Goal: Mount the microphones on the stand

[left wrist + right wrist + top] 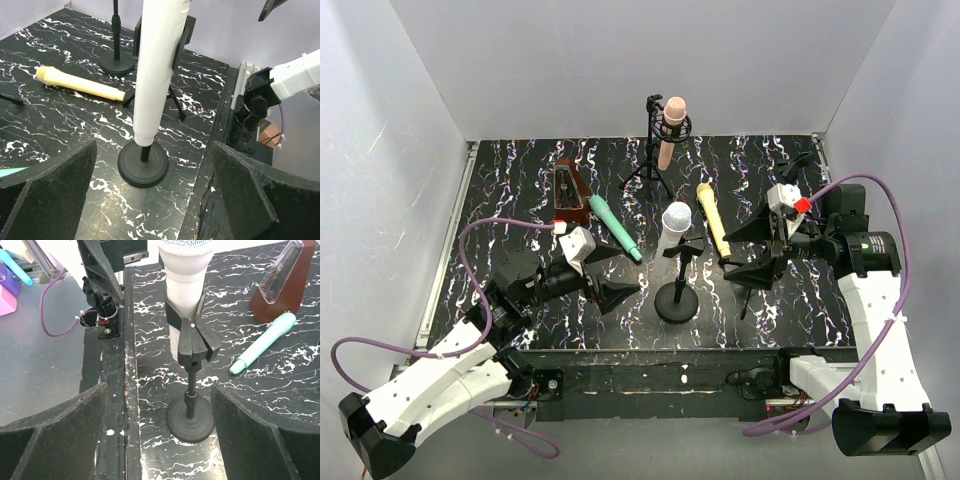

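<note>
From above, the left pincer (pixel 620 275) and right pincer (pixel 740 252) both gape empty. The teal microphone (pixel 615 228) lies slantwise on the counter (pixel 520 180) nearest the left, the yellow microphone (pixel 713 220) nearest the right. Left wrist: white microphone (pixel 155 70) clipped upright ahead. Right wrist: likewise.

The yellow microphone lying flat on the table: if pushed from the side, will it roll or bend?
Probably roll: the yellow microphone is slim and round and lies flat on the table. Its head looks a little wider, so it may curve. It looks straight and hard, so likely stiff.
</note>
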You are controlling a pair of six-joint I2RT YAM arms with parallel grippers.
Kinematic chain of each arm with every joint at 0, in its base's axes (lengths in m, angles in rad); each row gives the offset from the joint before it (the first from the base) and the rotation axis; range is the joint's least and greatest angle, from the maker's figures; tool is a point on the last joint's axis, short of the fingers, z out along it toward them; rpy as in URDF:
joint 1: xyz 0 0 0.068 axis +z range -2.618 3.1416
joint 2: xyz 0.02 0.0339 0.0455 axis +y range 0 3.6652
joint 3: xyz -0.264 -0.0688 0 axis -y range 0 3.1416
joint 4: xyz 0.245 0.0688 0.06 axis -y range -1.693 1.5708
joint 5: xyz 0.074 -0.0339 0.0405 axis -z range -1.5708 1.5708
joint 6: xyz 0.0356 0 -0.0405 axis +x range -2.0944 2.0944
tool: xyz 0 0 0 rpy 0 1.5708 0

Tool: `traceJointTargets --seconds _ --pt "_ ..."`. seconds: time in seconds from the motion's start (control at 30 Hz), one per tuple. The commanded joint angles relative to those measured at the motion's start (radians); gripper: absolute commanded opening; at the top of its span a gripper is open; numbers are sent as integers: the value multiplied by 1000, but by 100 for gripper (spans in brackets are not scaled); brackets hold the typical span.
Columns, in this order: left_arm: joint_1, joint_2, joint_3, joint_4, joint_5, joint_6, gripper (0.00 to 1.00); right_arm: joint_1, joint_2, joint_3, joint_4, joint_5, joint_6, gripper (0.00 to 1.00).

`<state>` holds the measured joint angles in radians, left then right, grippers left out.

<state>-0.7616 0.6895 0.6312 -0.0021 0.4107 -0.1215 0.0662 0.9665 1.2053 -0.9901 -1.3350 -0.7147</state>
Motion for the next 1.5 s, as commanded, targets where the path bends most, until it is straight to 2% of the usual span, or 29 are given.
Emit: traceJointTargets --seconds 0.0,0.1,0.47,1.07,1.33,1.47 --pt "-1 4 39 -9 19 36 98 -12 -11 -10 -4 -50 -15 89" --pt "-1 13 38 -4 31 43 98 -19 -11 -13 1 -58 -15 89" --pt "-1 117 35 207 45 43 98 -28 -15 -26 10 -85 -14 89" --pt "1 281 134 244 123 89 98 -29 9 -26 27 -110 -6 89" --pt "1 429 200 369 117 88 98 -29 8 -35 34 -116 -5 89" --pt "-1 481 220 428 163 65 98 -29 5 -35 34 -118 -2 89"
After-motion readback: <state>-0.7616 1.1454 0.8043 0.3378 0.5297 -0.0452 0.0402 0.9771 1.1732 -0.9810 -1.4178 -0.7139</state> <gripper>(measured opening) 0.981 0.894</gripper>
